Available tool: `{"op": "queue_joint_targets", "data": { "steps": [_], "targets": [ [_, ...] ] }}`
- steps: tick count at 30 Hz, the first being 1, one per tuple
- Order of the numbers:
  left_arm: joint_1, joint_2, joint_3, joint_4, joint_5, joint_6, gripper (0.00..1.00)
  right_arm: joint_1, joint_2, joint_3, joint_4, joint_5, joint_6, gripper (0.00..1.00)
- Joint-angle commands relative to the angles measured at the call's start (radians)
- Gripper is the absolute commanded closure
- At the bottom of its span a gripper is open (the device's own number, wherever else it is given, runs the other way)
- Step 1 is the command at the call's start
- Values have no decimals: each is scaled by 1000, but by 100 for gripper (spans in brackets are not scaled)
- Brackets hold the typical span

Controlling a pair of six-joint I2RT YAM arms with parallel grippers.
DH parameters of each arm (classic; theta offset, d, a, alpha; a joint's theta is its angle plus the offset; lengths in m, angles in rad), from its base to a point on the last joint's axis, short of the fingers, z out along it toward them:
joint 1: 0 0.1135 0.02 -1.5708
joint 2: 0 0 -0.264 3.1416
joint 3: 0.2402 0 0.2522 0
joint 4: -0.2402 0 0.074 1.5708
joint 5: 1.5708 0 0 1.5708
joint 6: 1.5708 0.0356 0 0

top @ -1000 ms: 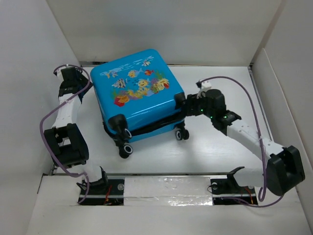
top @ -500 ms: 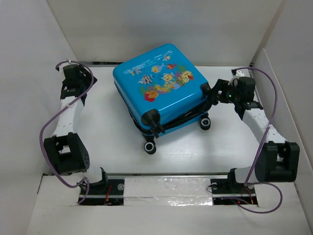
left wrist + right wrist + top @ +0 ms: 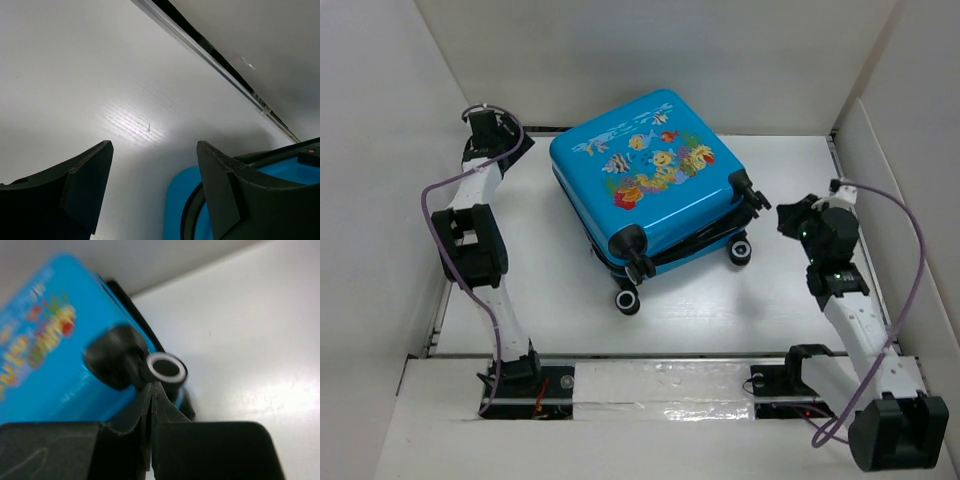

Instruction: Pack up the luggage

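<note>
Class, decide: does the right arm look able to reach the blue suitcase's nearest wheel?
Probably yes: the shut right gripper sits just short of that wheel, with nothing between them.

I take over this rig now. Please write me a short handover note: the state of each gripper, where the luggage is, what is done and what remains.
Left gripper: open, empty, by the far left corner of the table, apart from the luggage.
Right gripper: shut on nothing, just off the right side of the luggage, pointing at a wheel.
Luggage: lies flat mid-table, printed shell up, both shells together. A dark seam shows between them; I cannot tell whether it is zipped.
Done: it looks closed.
Left: check the zip and finish closing if needed.
</note>
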Motion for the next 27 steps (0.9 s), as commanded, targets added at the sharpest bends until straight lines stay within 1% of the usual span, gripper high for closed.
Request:
{"op": "queue_joint_targets", "data": {
  "steps": [1, 2, 3, 4, 5, 7, 9, 10, 11, 12, 13, 14, 15, 16, 19, 20, 21, 23, 24, 25, 26, 27],
  "targets": [
    [-34, 68, 94, 78, 90, 21, 34, 32, 66, -121, -10, 36, 32, 99],
    [-34, 94, 143, 87, 110, 27, 33, 44, 84, -160, 10, 36, 37, 99],
    [-48, 125, 172, 98, 165, 31, 33, 44, 95, -177, 26, 36, 52, 98],
    [-63, 187, 205, 96, 183, 31, 33, 61, 104, -191, 42, 36, 60, 95],
    [-63, 215, 269, 96, 202, 29, 32, 72, 116, -211, 77, 36, 66, 92],
    [-74, 284, 312, 142, 265, 20, 31, 86, 164, -214, 105, 59, 77, 91],
    [-83, 335, 410, 142, 300, 2, 30, 86, 220, -195, 115, 65, 80, 86],
    [-83, 393, 450, 133, 312, -3, 30, 86, 240, -185, 122, 67, 83, 84],
    [-97, 424, 543, 118, 323, -11, 30, 86, 259, -175, 143, 62, 86, 82],
    [-106, 457, 589, 74, 340, -11, 30, 86, 277, -162, 167, 61, 91, 81],
    [-106, 511, 625, 66, 352, -8, 30, 86, 323, -153, 190, 48, 92, 80],
    [-122, 528, 659, 64, 371, -3, 28, 86, 351, -142, 227, 39, 95, 78],
    [-140, 544, 667, 67, 400, 6, 28, 86, 381, -126, 238, 35, 98, 77],
    [-149, 560, 668, 70, 412, 14, 28, 86, 445, -83, 240, 36, 95, 77],
    [-180, 535, 573, 119, 487, 47, 27, 104, 524, -29, 306, -25, 97, 77],
    [-197, 518, 474, 151, 507, 51, 28, 104, 559, -18, 342, -28, 95, 77],
    [-197, 496, 423, 199, 527, 51, 28, 119, 578, -4, 359, -25, 92, 77],
    [-208, 415, 328, 237, 529, 64, 28, 129, 640, 54, 373, -28, 79, 77],
    [-217, 375, 196, 306, 521, 61, 28, 129, 664, 78, 372, -36, 71, 76],
    [-217, 293, 126, 349, 523, 52, 29, 129, 688, 103, 372, -53, 59, 76],
    [-217, 251, 49, 396, 524, 13, 29, 129, 713, 152, 372, -67, 52, 76],
    [-226, 205, -96, 488, 538, -11, 29, 129, 760, 177, 375, -82, 46, 76]
  ]
}}
